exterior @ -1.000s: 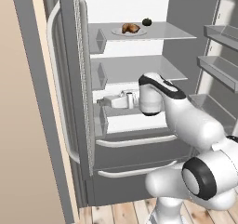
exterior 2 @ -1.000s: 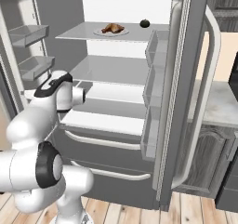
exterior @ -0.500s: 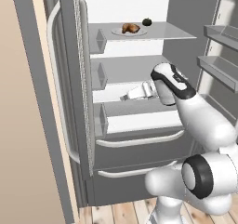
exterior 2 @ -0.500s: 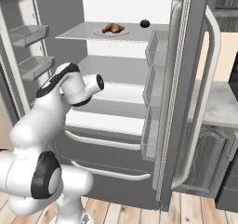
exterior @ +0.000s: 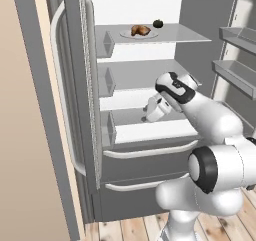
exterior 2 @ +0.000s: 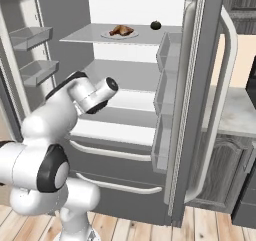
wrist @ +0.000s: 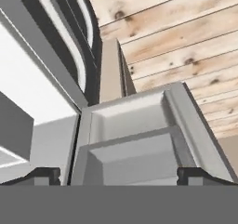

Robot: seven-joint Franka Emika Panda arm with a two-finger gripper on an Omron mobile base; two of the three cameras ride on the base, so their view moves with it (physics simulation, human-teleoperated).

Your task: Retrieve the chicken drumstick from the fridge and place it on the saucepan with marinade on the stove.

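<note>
Inside the fridge (exterior: pixel 150 135) we see the chicken drumstick (exterior: pixel 140 31) on its top shelf, our empty pincer (exterior: pixel 148 110) spread wide below.

My arm (exterior: pixel 215 120) is glossy white, built of rounded, bulbous links with black bands and discs at the joints. My gripper (wrist: pixel 118 174) carries two small dark finger tips (wrist: pixel 44 174).

Bright, even rendered light; soft shadows, sharp, no glare.
</note>
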